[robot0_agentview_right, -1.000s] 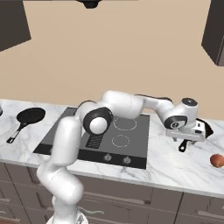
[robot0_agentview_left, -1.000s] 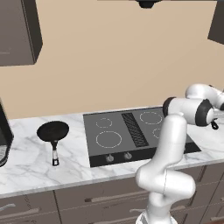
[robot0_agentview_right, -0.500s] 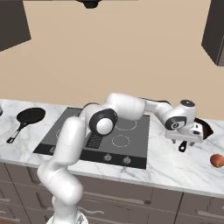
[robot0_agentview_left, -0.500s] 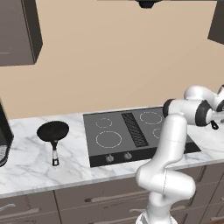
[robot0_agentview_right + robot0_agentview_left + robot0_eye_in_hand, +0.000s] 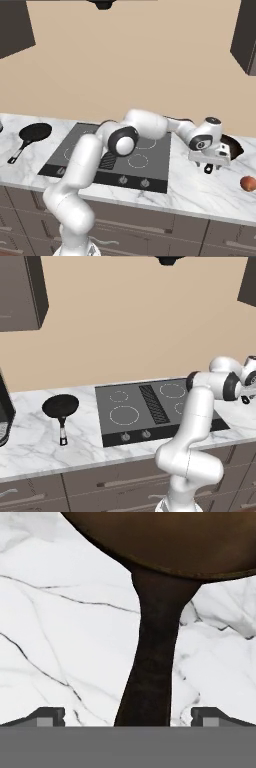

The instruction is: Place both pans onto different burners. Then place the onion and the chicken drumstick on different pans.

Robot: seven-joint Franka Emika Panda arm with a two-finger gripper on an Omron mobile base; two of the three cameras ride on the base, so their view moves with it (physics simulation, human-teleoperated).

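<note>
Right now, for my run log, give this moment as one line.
gripper: open, straddling brown pan handle | black pan: on counter, left of cooktop | burners: bare

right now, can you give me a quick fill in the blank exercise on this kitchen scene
1. The black pan sits on the marble counter to the ___ of the cooktop.
2. The gripper is ___, its fingertips either side of the brown pan's handle.
3. The onion lies on the ___.
4. The number of pans on burners is ___.

Missing words: left; open; counter; zero
</note>
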